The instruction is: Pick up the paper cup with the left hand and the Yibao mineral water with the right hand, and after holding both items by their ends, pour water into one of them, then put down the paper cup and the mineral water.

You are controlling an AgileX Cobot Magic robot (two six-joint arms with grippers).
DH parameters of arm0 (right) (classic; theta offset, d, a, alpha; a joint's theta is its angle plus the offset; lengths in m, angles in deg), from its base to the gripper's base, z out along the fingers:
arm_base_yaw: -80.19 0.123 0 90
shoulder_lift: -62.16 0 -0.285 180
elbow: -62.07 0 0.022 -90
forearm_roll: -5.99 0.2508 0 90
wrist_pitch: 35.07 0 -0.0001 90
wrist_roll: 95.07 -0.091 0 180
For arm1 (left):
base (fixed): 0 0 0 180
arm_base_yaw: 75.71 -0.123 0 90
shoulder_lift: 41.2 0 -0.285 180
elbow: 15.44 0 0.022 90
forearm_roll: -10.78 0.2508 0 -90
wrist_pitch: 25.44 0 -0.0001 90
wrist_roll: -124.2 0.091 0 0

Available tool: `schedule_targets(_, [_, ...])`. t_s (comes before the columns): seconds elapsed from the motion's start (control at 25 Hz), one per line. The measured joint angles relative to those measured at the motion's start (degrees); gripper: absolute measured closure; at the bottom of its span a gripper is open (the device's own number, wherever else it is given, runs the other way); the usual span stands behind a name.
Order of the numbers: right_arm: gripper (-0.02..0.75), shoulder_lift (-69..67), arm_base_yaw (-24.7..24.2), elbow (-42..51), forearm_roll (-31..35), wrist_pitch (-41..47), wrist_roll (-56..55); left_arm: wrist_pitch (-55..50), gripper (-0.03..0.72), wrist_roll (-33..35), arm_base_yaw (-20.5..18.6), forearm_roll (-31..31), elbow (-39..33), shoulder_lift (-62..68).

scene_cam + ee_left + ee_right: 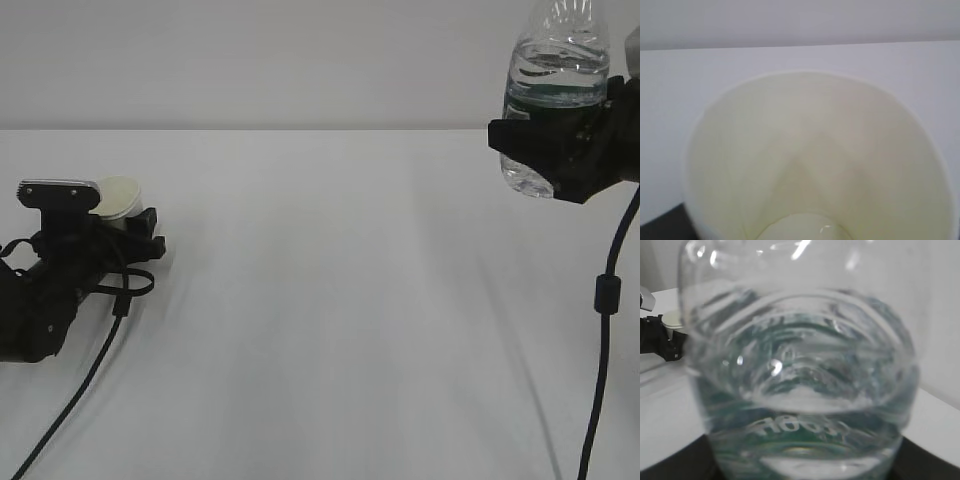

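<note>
The white paper cup (118,197) stands low at the left of the table, between the black jaws of my left gripper (148,232). Its cream inside (810,150) fills the left wrist view and hides most of the jaws, so contact with the cup does not show. High at the right, my right gripper (560,150) is shut on the Yibao mineral water (555,70), gripping its lower body just below the green label. The bottle is upright and partly full, and its ribbed body (800,380) fills the right wrist view, with dark fingers (927,462) at the bottom corners.
The white table (330,300) runs wide between the two arms, with a plain wall behind. The left arm's black cable (90,370) trails over the table toward the front edge. The right arm's cable (603,330) hangs down at the far right.
</note>
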Motion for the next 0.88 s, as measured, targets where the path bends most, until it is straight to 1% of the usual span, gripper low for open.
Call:
schedule_targets(0.08, [0.339,0.00,0.00,0.00,-0.08,0.00,0.00,0.25,0.218,0.00,0.00,0.42,0.00,0.00])
schedule_targets(0.16, [0.339,0.00,0.00,0.00,-0.08,0.00,0.00,0.33,0.225,0.00,0.00,1.60,0.00,0.00])
schedule_targets(0.48, [0.339,0.00,0.00,0.00,-0.22,0.00,0.00,0.33,0.228,0.00,0.00,7.55,-0.35,-0.25])
schedule_targets(0.72, [0.339,0.00,0.00,0.00,-0.22,0.00,0.47,0.13,0.228,0.00,0.00,11.02,-3.55,-4.15])
schedule_targets(0.88, [0.339,0.00,0.00,0.00,-0.22,0.00,0.52,0.01,0.229,-2.34,0.00,15.22,-4.26,-7.48])
